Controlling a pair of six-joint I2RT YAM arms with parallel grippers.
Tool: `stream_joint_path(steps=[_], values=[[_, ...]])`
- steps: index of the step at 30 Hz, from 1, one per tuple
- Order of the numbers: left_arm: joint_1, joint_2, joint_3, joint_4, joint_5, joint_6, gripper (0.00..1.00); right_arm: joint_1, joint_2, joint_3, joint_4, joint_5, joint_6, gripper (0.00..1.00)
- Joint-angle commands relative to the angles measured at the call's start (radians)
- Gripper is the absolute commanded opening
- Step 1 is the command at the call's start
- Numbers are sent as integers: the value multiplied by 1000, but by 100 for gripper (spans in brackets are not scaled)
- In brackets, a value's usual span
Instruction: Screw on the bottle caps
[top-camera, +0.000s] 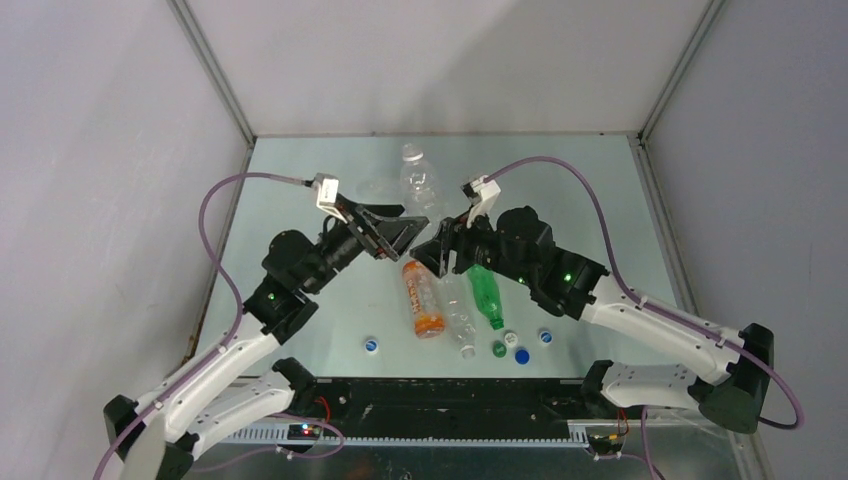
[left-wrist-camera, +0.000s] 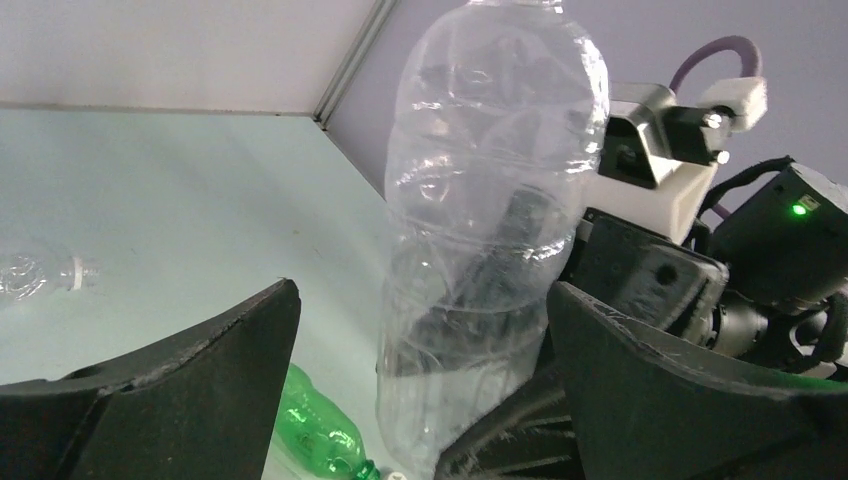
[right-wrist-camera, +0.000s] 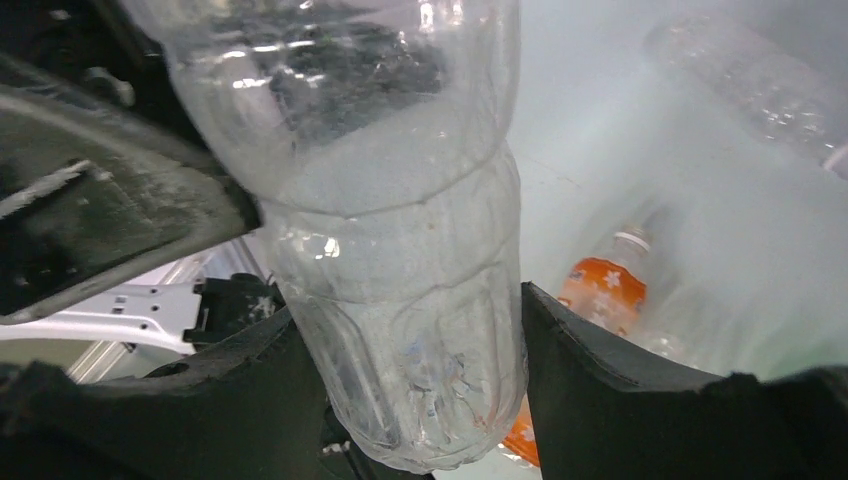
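Clear bottle (right-wrist-camera: 390, 200) stands upright, gripped by the right hand (right-wrist-camera: 410, 320) — left hand (left-wrist-camera: 422, 295) open, the bottle just ahead of it.

No text, brand name or number can be read anywhere in these views. The orange bottle (top-camera: 424, 300), lying near the middle of the table (top-camera: 300, 180), carries a label, but its print is too small and blurred to read.

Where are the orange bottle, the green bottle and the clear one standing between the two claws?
orange bottle (top-camera: 422, 300): top view, on its labelled body.
green bottle (top-camera: 486, 293): top view, mid-body.
clear bottle (left-wrist-camera: 490, 200): left wrist view, on its ribbed middle.
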Motion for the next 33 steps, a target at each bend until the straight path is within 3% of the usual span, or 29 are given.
stream_joint_path(steps=[1,9,14,17,22,24,28,30,33], values=[[-7,29,6,91,5,15,98,23,6,2,147,-72,8,43],[-10,55,20,105,62,2,100,48,22,3,189,-119,-12,43],[-10,44,14,112,77,7,93,50,21,-8,205,-155,-23,45],[-10,37,6,126,87,9,87,51,21,-19,216,-182,-22,47],[-9,20,-16,142,94,33,63,52,25,-21,201,-196,-25,52],[-10,10,-20,131,92,53,58,53,18,-24,188,-185,-29,57],[-9,-15,-19,67,63,120,55,53,-1,-26,140,-159,-38,83],[-10,-34,-13,2,31,177,55,49,-16,-26,86,-145,-45,92],[-9,-65,-3,-98,-51,267,55,35,-52,-26,-38,-100,-47,98]])
